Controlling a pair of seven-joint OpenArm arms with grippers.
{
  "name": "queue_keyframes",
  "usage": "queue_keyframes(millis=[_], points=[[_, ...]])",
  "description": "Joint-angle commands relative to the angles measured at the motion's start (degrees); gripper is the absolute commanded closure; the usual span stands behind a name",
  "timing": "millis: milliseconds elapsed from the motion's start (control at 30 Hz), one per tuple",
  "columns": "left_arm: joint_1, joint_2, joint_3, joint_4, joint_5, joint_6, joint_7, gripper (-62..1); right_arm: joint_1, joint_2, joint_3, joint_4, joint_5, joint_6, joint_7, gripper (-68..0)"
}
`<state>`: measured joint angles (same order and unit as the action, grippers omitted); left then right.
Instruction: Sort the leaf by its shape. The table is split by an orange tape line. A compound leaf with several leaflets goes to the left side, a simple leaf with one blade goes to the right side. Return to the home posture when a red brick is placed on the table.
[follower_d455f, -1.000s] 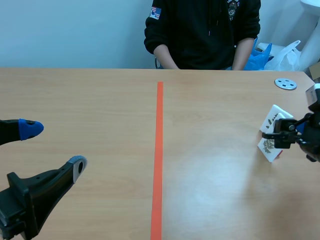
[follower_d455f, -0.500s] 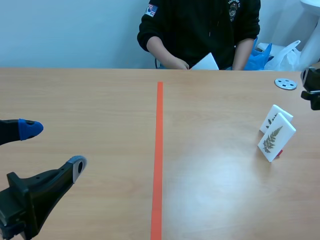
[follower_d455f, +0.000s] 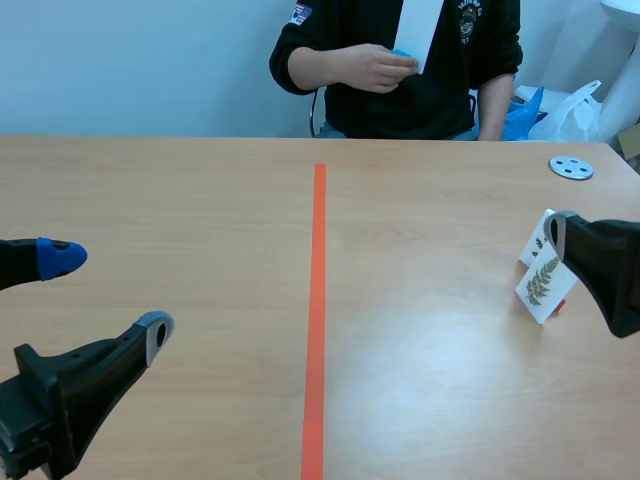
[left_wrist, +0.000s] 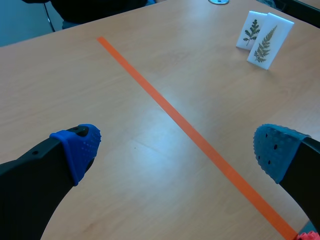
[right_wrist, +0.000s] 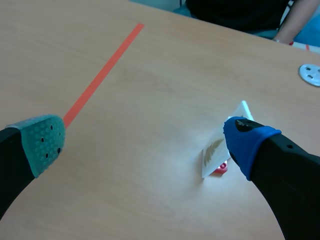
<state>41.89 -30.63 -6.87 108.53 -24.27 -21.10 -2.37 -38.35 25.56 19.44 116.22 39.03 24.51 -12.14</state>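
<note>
Two white leaf cards stand upright on the right side of the table. The nearer one (follower_d455f: 543, 281) (left_wrist: 264, 46) shows a fern-like leaf with several leaflets and rests on a small red foot (right_wrist: 220, 170). The second card (follower_d455f: 535, 243) (left_wrist: 249, 30) stands just behind it. My right gripper (right_wrist: 144, 141) is open and holds nothing; the fern card (right_wrist: 213, 153) is just inside its blue fingertip (right_wrist: 246, 140). Far on the left side my left gripper (left_wrist: 175, 150) (follower_d455f: 108, 297) is open and holds nothing. A person's hand (follower_d455f: 378, 66) holds up another white card (follower_d455f: 415, 33).
The orange tape line (follower_d455f: 317, 300) (left_wrist: 190, 134) runs down the middle of the table. A grey disc (follower_d455f: 571, 168) (right_wrist: 311, 74) lies at the far right. A person in a dark top sits across the table, with plastic bags (follower_d455f: 560, 110) beside them.
My right gripper let go of the fern card, drew back and now stands open by the cards. The person picked up a white card and raised it. The left arm kept still.
</note>
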Motion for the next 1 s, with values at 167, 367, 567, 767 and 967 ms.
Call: queue_keyframes(millis=[167, 367, 567, 767, 967], points=[[-0.17, 0.24, 0.04, 1.18, -0.39, -0.04, -0.81, -62.3, -3.74, -0.17, 0.59, 4.37, 0.28, 0.22, 1.11, -67.9], [-0.17, 0.24, 0.04, 1.18, -0.39, -0.04, -0.81, -62.3, -3.72, -1.44, 0.31, 4.37, 0.44, 0.22, 1.33, -67.9], [-0.17, 0.24, 0.04, 1.18, -0.39, -0.04, -0.81, -62.3, -3.72, -1.44, 0.26, 4.37, 0.44, 0.22, 1.57, -67.9], [-0.17, 0.24, 0.04, 1.18, -0.39, -0.04, -0.81, -62.3, -3.58, -1.44, -0.61, 4.15, 0.42, 0.17, 2.19, -67.9], [-0.17, 0.24, 0.04, 1.18, -0.39, -0.04, -0.79, -62.3, -3.56, -1.44, -2.51, 4.15, 0.22, 0.17, 2.19, -67.9]])
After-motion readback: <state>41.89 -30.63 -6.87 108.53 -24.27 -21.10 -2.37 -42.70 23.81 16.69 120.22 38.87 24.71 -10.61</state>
